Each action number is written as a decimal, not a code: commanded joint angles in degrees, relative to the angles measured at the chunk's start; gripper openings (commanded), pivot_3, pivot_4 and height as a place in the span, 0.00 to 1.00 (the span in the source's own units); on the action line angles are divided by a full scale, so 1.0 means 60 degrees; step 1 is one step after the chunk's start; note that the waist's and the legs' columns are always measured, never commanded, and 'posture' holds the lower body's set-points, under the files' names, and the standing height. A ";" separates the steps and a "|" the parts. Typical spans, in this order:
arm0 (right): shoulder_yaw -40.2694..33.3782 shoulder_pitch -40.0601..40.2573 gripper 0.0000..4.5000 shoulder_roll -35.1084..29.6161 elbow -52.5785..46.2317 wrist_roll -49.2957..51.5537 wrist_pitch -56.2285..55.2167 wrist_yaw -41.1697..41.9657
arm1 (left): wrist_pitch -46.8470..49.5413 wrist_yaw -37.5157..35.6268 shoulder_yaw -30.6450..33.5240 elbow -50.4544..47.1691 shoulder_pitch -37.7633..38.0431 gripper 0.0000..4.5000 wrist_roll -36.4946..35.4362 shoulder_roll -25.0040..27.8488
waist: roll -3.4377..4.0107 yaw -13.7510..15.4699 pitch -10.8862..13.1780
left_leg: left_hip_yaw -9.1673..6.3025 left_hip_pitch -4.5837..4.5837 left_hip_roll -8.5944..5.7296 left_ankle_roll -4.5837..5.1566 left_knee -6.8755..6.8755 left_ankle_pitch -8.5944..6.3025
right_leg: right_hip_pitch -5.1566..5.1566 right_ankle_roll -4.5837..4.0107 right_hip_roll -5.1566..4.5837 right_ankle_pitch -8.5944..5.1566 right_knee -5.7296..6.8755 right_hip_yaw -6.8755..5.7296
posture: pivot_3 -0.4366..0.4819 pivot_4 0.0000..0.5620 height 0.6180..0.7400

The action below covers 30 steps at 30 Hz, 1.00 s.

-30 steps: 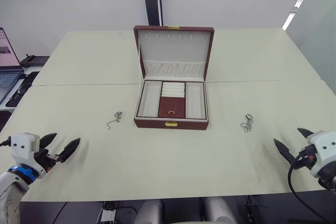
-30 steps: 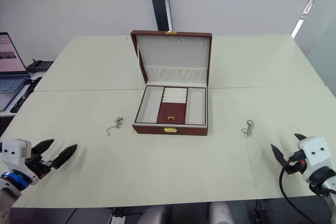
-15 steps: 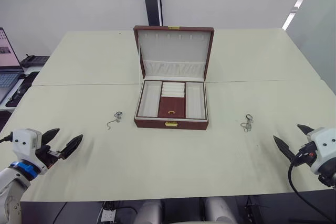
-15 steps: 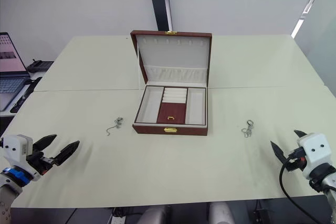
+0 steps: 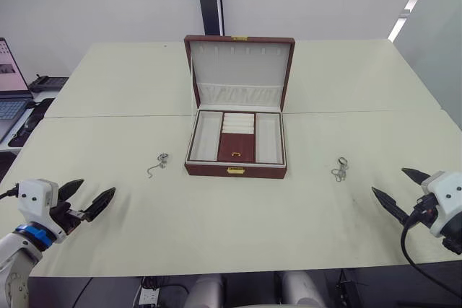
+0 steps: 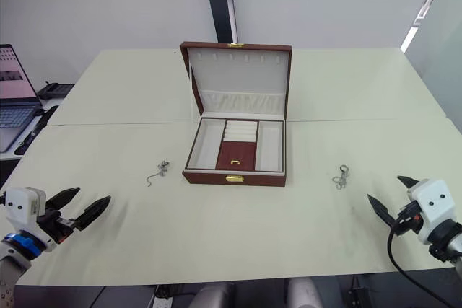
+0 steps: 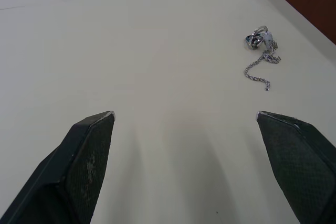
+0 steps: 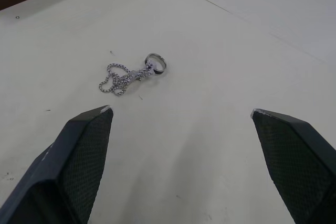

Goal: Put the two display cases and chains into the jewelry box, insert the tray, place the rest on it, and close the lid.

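The left gripper (image 5: 81,202) hovers wide open over bare counter (image 5: 231,229); ahead of it and toward the jewelry box (image 5: 236,149) lies one chain (image 5: 156,164), with nothing between. The right gripper (image 5: 401,192), also spread open and empty, has the other chain (image 5: 339,169) just ahead. The box sits between both, lid (image 5: 240,70) raised, tray (image 5: 237,137) inside. A laptop (image 6: 13,88) stands beyond the left gripper.

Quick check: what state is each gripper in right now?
Left gripper: open, holding nothing.
Right gripper: open, holding nothing.
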 commanded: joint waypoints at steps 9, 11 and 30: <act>-0.0124 0.0178 0.99 -0.0320 -0.0104 0.0183 -0.0414 0.0427 | 0.0216 0.0068 0.0078 -0.0686 -0.0053 1.00 -0.0225 -0.0058 | -0.0001 0.0000 -0.0002 | -0.0001 0.0001 0.0002 0.0000 0.0001 0.0000 | 0.0002 0.0000 0.0000 0.0000 0.0000 0.0000 | 0.48 0.27 1.00; -0.0117 0.0109 0.99 -0.0416 -0.0108 0.0310 -0.0337 0.0597 | 0.0272 0.0085 0.0096 -0.0754 -0.0060 1.00 -0.0239 -0.0076 | 0.0002 -0.0002 -0.0004 | 0.0000 0.0001 0.0002 0.0000 0.0001 0.0000 | 0.0003 0.0000 0.0000 0.0000 0.0000 0.0000 | 0.48 0.27 1.00; 0.0162 -0.0466 0.99 -0.1449 -0.0470 0.0908 -0.0272 0.1771 | 0.0646 0.0100 0.0141 -0.1252 0.0165 1.00 -0.0369 -0.0263 | 0.0000 -0.0010 -0.0008 | 0.0006 0.0007 0.0000 0.0000 0.0005 0.0000 | 0.0017 0.0000 0.0000 0.0000 -0.0002 -0.0005 | 0.48 0.27 1.00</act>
